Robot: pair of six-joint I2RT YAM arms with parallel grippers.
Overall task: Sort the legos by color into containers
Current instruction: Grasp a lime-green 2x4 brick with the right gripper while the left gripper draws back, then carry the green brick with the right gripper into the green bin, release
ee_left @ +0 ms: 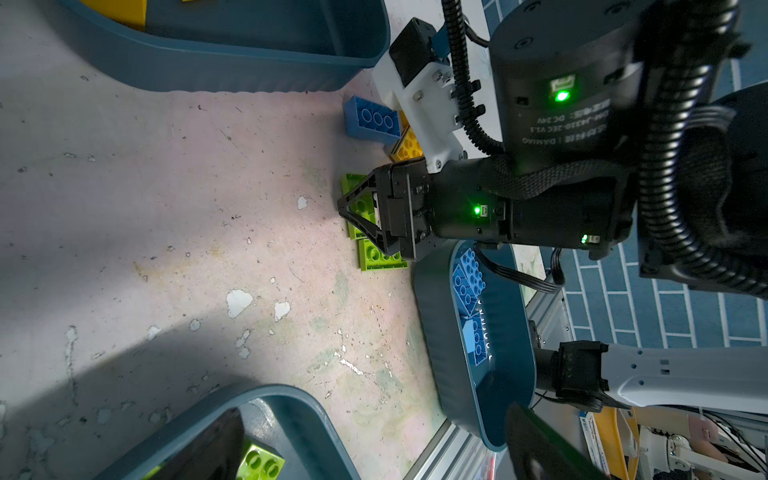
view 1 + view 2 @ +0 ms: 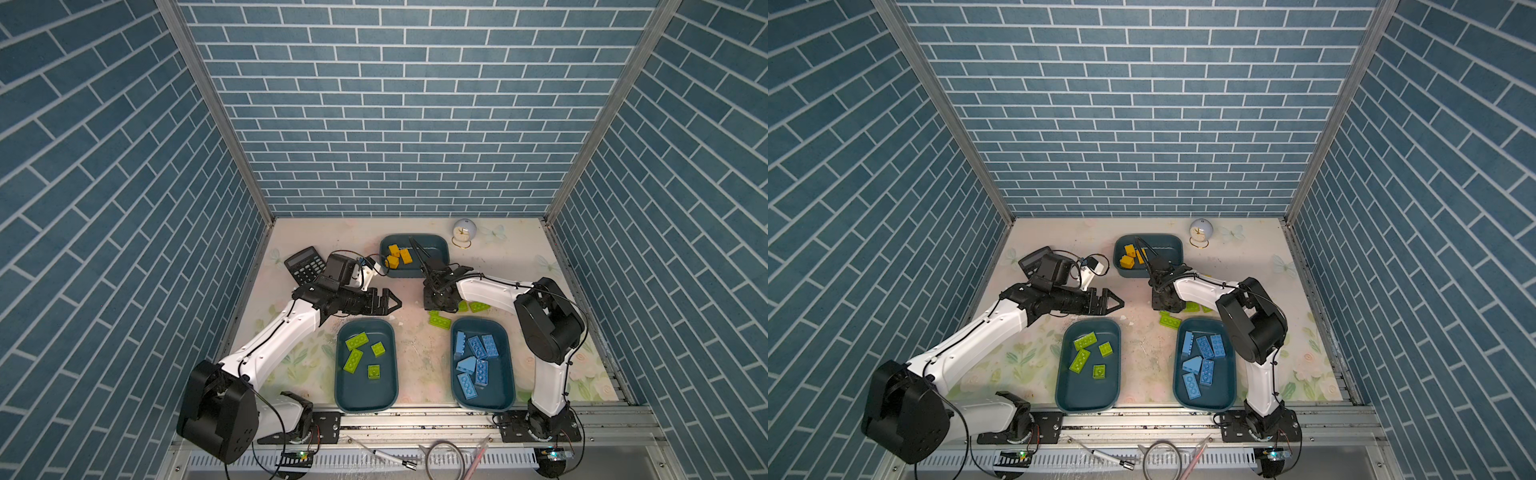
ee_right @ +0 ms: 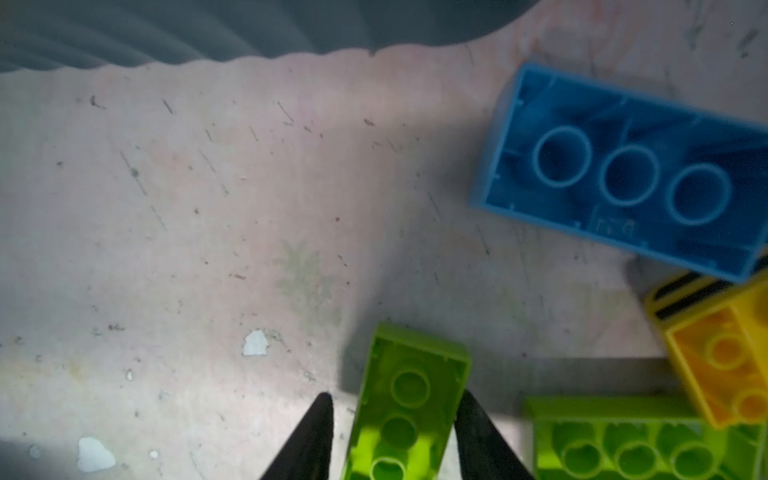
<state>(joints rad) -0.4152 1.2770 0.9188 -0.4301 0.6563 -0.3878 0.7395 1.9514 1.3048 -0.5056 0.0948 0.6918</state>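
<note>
- Right now the right fingers [image 3: 316,440] straddle a green brick [image 3: 409,399] on the bench [image 3: 208,249], one finger along each long side.
- The brick's long axis runs the way the fingers point, so they close across its short width (the easy way to take it). Its hollow underside faces up.
- One finger looks to touch the brick's wall and a sliver of bench shows at the other. Whether the pinch has bitten I cannot tell.
- In a top view the brick is mostly hidden under the right wrist, right of centre in the lower half, between the yellow tub [image 2: 436,243] above and the blue tub [image 2: 494,399] below.
- The green tub [image 2: 365,399] lies to the brick's lower left across bare bench, so I judge the carry goes that way.
- The left fingers [image 2: 390,300] are spread wide and empty, hovering left of centre and well apart from the brick. The right arm is plainly nearer.
- Loose nearby are a blue brick [image 3: 623,174], a yellow brick [image 3: 723,353] and a second green brick [image 3: 623,440], the last just beside the straddled one (a possible snag on the lift).
- The motor label [image 1: 557,124] on the right arm reads "DAMIAO" and "DC 24V", upside down in the left wrist view. A moulded mark inside the blue brick is too blurred to read.
</note>
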